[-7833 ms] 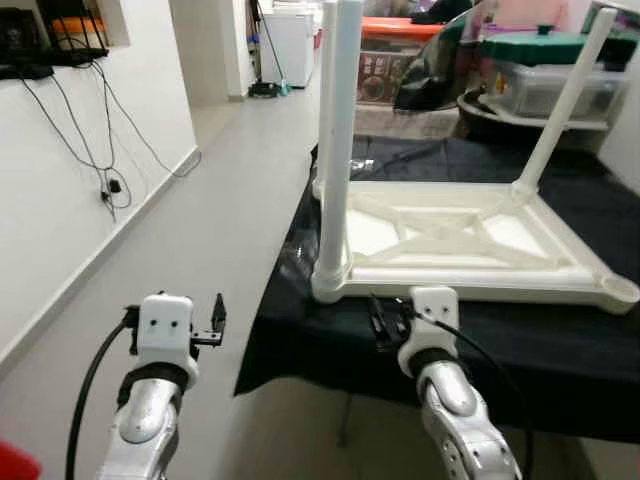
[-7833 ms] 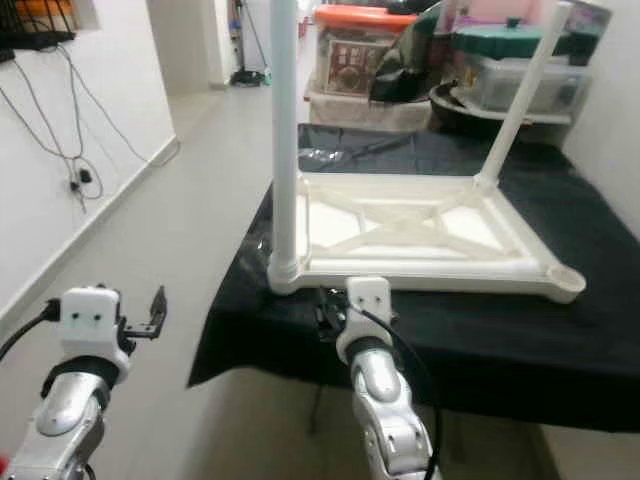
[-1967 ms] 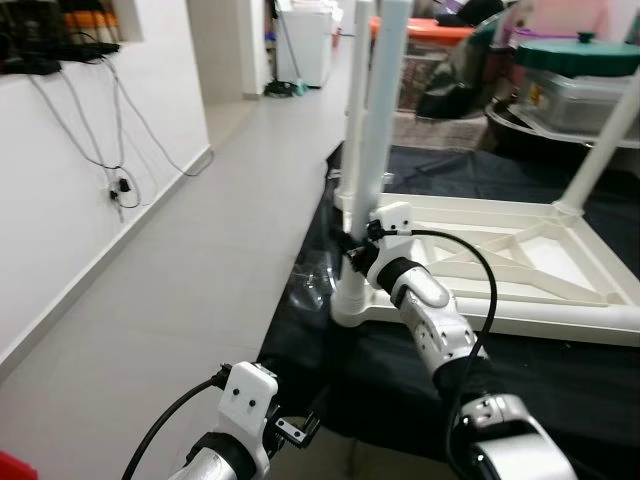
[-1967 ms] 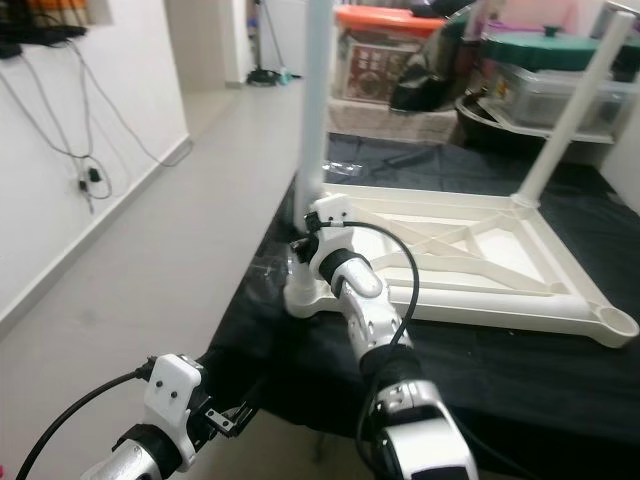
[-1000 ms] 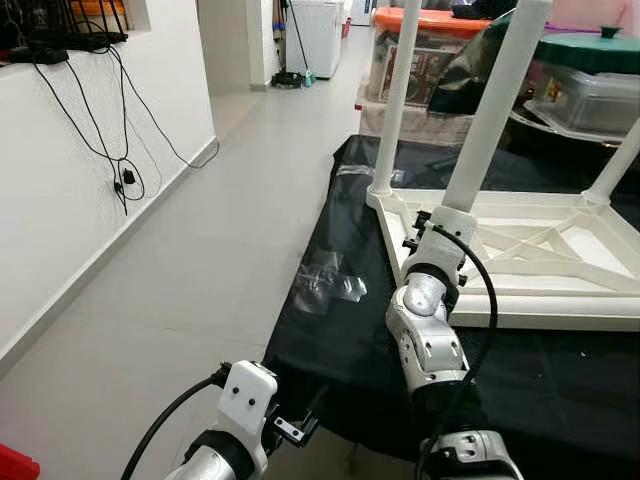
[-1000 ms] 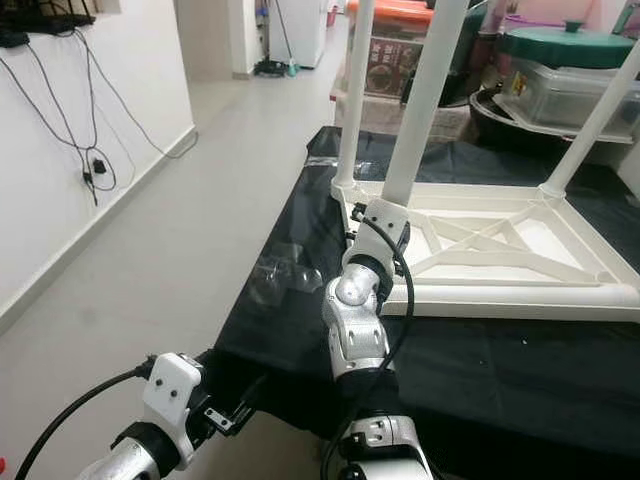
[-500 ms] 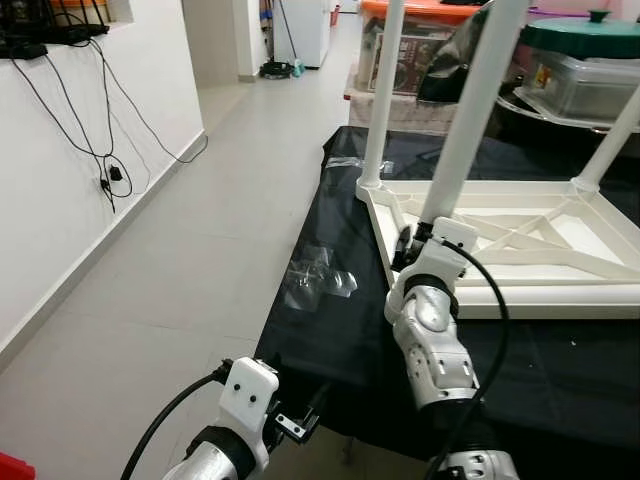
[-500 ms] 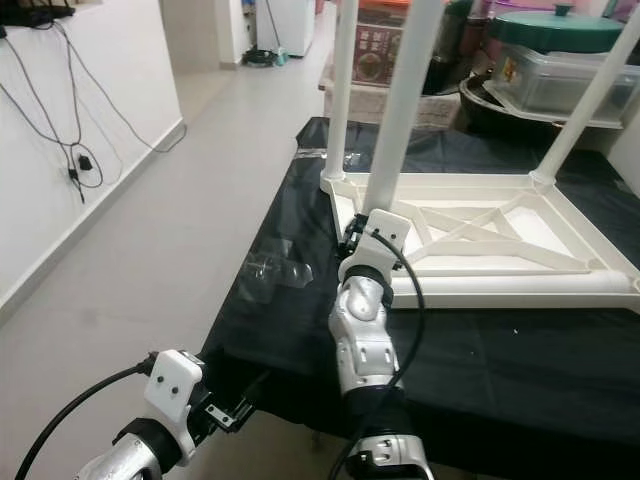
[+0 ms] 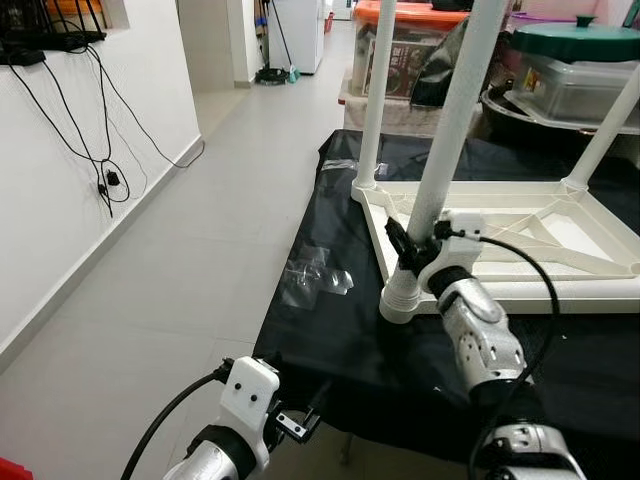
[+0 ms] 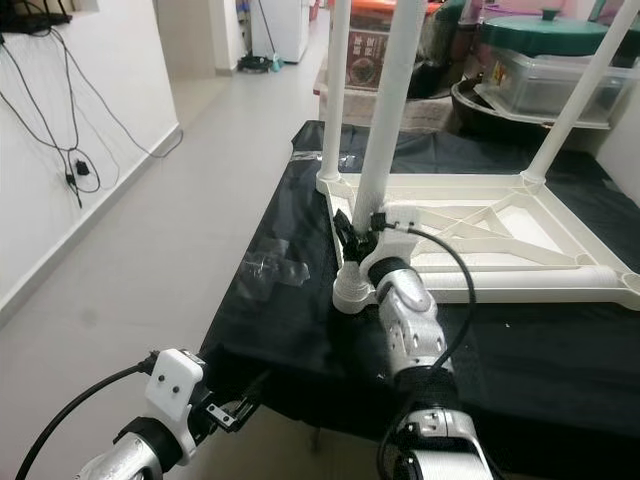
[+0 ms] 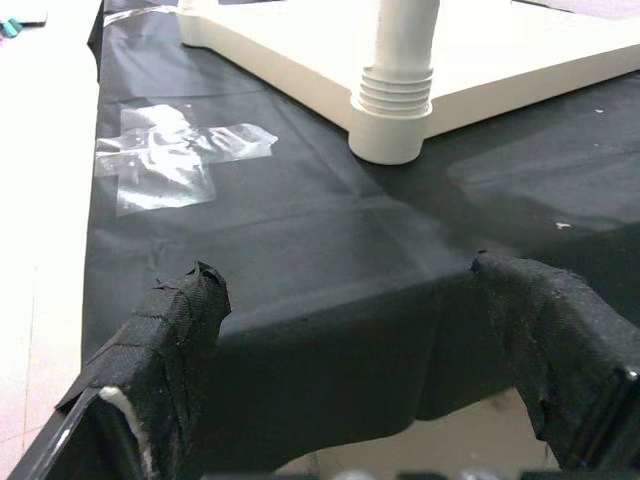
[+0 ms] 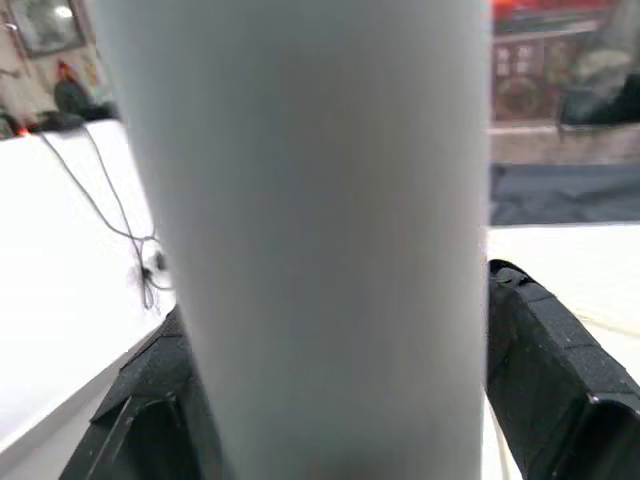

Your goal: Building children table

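A white children's table [image 9: 560, 291] lies upside down on a black-clothed bench [image 9: 330, 330], its legs pointing up. The near corner leg [image 9: 452, 120] leans slightly and ends in a ribbed collar [image 9: 402, 297] at the frame's corner. My right gripper [image 9: 408, 243] is shut on this leg just above the collar; in the right wrist view a black finger [image 12: 548, 375] sits on each side of the leg [image 12: 310, 230]. My left gripper [image 11: 365, 345] hangs open just off the bench's front edge, apart from the table, facing the collar [image 11: 392, 115].
Two more legs stand up, a far left leg [image 9: 374, 90] and a far right leg [image 9: 603, 130]. Clear plastic [image 9: 316, 274] is stuck on the cloth. Storage boxes [image 9: 585, 85] crowd the back. Open floor [image 9: 180, 270] and a wall with hanging cables [image 9: 108, 180] lie to the left.
My right forearm has swung over to the right while holding the near leg, uncovering the ribbed collar at the corner. The leg stands a little more upright. The left gripper has moved lower and turned.
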Available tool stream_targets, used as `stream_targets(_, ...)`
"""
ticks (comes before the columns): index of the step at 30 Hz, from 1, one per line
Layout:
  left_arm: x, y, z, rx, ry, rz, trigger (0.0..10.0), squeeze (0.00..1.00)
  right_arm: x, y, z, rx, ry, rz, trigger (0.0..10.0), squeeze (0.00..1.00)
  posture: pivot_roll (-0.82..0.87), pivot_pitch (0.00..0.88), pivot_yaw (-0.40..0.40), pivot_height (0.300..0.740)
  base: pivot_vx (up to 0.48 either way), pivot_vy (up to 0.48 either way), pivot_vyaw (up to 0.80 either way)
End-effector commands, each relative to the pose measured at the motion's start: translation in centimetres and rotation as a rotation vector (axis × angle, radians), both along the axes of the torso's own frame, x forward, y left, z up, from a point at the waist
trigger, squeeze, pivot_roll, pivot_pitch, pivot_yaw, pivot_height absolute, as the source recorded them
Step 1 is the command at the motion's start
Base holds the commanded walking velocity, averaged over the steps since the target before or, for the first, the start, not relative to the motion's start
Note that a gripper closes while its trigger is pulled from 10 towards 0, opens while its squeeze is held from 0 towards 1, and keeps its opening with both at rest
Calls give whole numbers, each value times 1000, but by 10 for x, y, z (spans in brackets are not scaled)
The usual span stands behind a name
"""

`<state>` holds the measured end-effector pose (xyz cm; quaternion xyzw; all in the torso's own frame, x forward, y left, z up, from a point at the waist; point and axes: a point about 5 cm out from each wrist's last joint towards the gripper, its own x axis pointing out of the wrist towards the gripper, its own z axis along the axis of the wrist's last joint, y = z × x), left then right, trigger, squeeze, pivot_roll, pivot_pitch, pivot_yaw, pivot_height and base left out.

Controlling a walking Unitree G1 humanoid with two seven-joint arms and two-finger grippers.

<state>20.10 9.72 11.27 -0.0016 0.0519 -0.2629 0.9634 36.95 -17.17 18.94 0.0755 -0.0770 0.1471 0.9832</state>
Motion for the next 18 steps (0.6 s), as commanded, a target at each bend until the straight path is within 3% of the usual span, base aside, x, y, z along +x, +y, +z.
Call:
stream_targets(1,-1,1,-5,14,13,-4,10000,0,2,1,-1,5,28,97,10000,0,115,37,-37,740,0,0,0)
stream_targets(4,-1,1,-5,15,13,-5,10000,0,3,2,3,10,30,206,10000,0,115,34,-38,740,0,0,0)
stream_targets(6,-1,1,-5,18,12,-8,10000,0,4,8,11,-12,29,403,10000,0,121,27,-39,740,0,0,0)
stream_targets(7,-1,1,-5,18,12,-8,10000,0,4,8,11,-12,29,403,10000,0,121,27,-39,740,0,0,0)
stream_targets(10,-1,0,-6,19,14,-8,10000,0,3,14,15,-48,22,584,10000,0,134,18,-45,740,0,0,0)
stream_targets(12,-1,0,-6,19,14,-8,10000,0,3,14,15,-48,22,584,10000,0,134,18,-45,740,0,0,0)
stream_targets(14,-1,-1,-6,20,10,-14,10000,0,-2,19,14,-104,41,760,10000,0,142,12,-52,740,0,0,0)
stream_targets(18,-1,-1,-6,20,6,-20,10000,0,-7,23,11,-147,68,901,10000,0,144,9,-52,740,0,0,0)
